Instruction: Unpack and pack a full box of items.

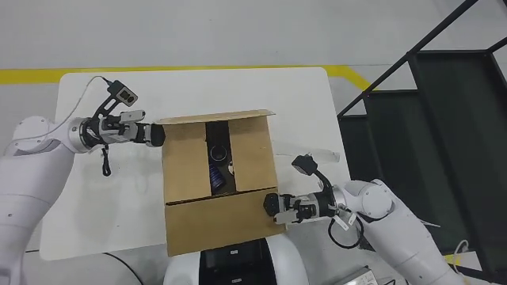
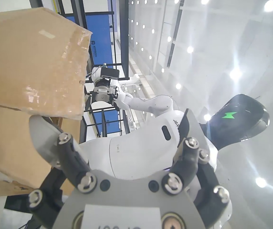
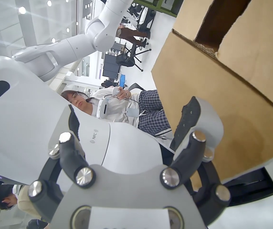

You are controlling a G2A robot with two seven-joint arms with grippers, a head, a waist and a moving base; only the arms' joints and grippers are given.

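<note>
Fingers spread wide and holding nothing, the left gripper (image 2: 115, 129) sets one pad (image 2: 43, 129) against the far-left side of the cardboard box (image 1: 190, 174). The right gripper (image 3: 131, 120), equally wide, meets its near-right corner. Both are moving around the outer flaps, seemingly to open the box at the table's near edge, flaps parted over dark items (image 1: 218, 166).

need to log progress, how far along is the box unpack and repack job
Done: the box sits on the table, its top flaps parted to a gap. In hand: nothing held; the left gripper is open at the box's far left corner, the right gripper open at its near right corner. Left: dark items show inside the gap, so unpacking and repacking all seem yet to come.
</note>
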